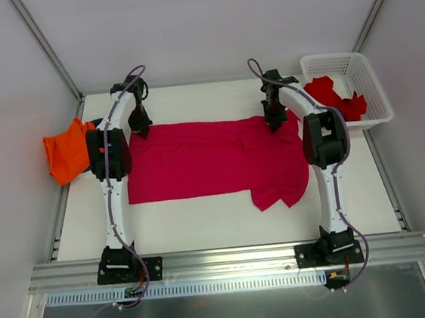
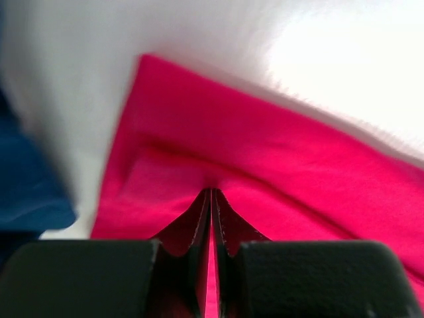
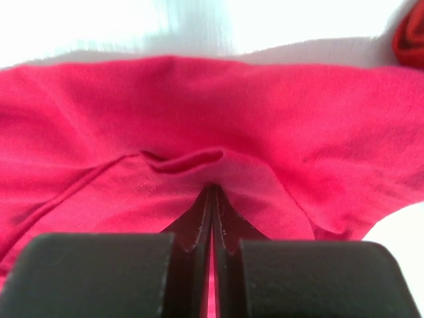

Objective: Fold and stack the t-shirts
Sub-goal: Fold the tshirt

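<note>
Two tools: left tool (image 2: 211, 192), right tool (image 3: 212, 189), each clamped on magenta-pink t-shirt (image 1: 197, 160).
Orange t-shirt (image 1: 65, 150): left of left tool.

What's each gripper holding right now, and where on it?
Both pinch the magenta-pink t-shirt: left gripper near its far-left corner, right gripper on a raised fold by the far edge toward the right end.

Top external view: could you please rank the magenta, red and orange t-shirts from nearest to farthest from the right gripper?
1. The magenta t-shirt, pinched in the right gripper, mid-table.
2. The red t-shirt, in the white basket, far right.
3. The orange t-shirt, far left.
</note>
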Controlling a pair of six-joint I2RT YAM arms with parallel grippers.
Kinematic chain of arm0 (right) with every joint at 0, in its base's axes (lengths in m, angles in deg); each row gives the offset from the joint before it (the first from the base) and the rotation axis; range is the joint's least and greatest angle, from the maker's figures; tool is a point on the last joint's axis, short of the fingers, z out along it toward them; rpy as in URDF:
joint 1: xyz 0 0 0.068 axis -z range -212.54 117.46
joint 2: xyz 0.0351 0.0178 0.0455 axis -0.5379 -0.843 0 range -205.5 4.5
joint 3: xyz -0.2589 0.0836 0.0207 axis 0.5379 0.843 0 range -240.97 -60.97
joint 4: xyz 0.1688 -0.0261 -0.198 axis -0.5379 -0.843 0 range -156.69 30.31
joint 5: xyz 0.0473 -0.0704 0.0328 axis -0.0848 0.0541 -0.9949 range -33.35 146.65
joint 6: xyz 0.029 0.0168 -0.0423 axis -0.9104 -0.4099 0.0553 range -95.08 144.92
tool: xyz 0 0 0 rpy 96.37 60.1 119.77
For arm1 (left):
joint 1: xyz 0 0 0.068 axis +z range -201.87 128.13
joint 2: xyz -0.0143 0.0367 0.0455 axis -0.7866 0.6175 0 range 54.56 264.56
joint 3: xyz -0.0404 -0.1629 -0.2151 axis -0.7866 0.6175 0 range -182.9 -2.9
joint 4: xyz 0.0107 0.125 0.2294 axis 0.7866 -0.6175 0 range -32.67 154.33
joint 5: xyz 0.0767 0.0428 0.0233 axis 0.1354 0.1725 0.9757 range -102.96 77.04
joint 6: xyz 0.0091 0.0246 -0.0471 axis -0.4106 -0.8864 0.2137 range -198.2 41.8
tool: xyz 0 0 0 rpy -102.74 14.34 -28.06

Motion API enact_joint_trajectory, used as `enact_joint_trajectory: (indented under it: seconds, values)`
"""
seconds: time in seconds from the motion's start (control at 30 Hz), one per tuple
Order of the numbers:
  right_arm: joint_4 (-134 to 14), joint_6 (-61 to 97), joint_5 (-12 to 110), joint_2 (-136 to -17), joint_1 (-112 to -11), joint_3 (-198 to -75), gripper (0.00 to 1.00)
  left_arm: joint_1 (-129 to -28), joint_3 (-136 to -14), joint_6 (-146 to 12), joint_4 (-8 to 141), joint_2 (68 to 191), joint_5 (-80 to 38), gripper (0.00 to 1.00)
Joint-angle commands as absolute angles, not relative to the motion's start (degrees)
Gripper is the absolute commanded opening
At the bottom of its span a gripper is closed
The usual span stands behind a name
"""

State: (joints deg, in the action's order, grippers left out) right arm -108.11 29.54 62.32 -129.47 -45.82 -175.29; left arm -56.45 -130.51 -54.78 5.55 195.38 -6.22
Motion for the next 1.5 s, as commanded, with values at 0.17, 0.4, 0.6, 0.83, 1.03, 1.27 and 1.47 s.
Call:
enact_joint_trajectory:
  seconds: [0.17,0.4,0.6,0.83,1.03,1.27,1.47]
  values:
    - [-105.0,28.6,60.6,-115.7,-45.2,-166.2,0.00,-58.7,-121.7,-51.5,5.4,176.9,6.7,0.25]
    - [-102.9,28.5,58.7,-104.3,-45.5,-157.5,0.22,-59.1,-116.1,-51.6,8.3,175.6,6.7,0.61]
    - [-99.6,27.8,58.8,-90.5,-46.2,-146.1,0.23,-59.1,-116.6,-52.4,8.9,181.6,4.4,0.61]
    - [-98.3,27.1,60.0,-76.8,-47.5,-136.9,0.28,-59.1,-119.0,-53.1,8.9,187.2,3.1,0.59]
    - [-97.9,27.0,61.7,-70.0,-47.8,-131.5,0.28,-58.9,-120.3,-53.9,8.9,189.0,4.0,0.58]
    - [-96.8,26.9,61.6,-74.2,-47.9,-130.7,0.31,-58.9,-119.5,-53.0,9.0,185.1,4.6,0.56]
    - [-94.6,25.8,56.0,-85.1,-48.0,-137.0,0.31,-58.8,-120.6,-53.2,8.9,183.4,6.4,0.57]
